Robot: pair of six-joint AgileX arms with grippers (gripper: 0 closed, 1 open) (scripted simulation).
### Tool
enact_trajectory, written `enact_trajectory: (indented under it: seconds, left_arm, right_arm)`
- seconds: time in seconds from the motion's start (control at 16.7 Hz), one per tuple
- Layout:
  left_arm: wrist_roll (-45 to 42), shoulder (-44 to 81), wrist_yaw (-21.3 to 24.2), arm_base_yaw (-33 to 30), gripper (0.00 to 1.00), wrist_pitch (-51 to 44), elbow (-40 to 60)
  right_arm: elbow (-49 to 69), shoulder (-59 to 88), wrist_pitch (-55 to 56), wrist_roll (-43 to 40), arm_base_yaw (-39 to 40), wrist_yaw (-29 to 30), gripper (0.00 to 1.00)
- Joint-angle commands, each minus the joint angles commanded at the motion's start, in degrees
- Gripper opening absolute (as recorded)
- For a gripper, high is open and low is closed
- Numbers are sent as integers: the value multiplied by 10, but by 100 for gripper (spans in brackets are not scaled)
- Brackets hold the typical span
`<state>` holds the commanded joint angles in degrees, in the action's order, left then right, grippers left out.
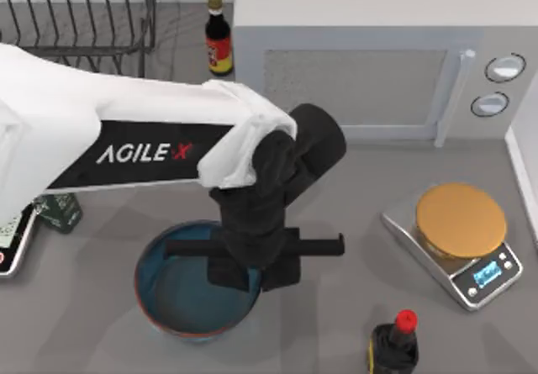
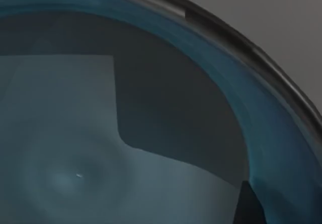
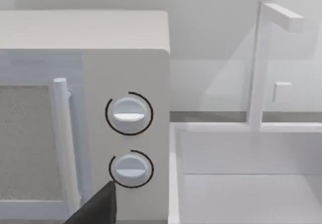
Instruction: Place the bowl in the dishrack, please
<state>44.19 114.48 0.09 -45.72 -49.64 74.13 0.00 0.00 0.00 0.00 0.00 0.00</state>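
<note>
The bowl (image 1: 181, 294), blue inside with a reddish-brown rim, rests on the grey table at the front, left of the middle. My left gripper (image 1: 254, 275) reaches down over the bowl's right side, one dark finger inside the rim and one outside, shut on the rim. The left wrist view looks into the bowl's glossy blue inside (image 2: 166, 133), with a dark fingertip (image 2: 247, 206) against the wall. The dishrack (image 1: 76, 13), dark wire, stands at the back left corner. A dark part of my right gripper (image 3: 95, 208) hangs parked in front of the microwave's knobs.
A white microwave (image 1: 370, 55) fills the back right, with a dark sauce bottle (image 1: 218, 44) beside it. A scale with a golden plate (image 1: 461, 221) sits at the right, a red-capped bottle (image 1: 395, 345) at the front. A green object (image 1: 57, 211) lies at the left.
</note>
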Motion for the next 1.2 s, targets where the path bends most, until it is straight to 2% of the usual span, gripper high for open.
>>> enact_trajectory:
  seconds: [0.42, 0.6, 1.2]
  left_arm:
    - [0, -2, 0, 0, 0, -1, 1]
    - [2, 0, 0, -3, 0, -40, 40]
    - [7, -19, 0, -6, 0, -404, 371]
  right_arm:
    - [0, 0, 0, 0, 0, 0, 100]
    - [0, 0, 0, 0, 0, 0, 100]
    - [0, 0, 0, 0, 0, 0, 100]
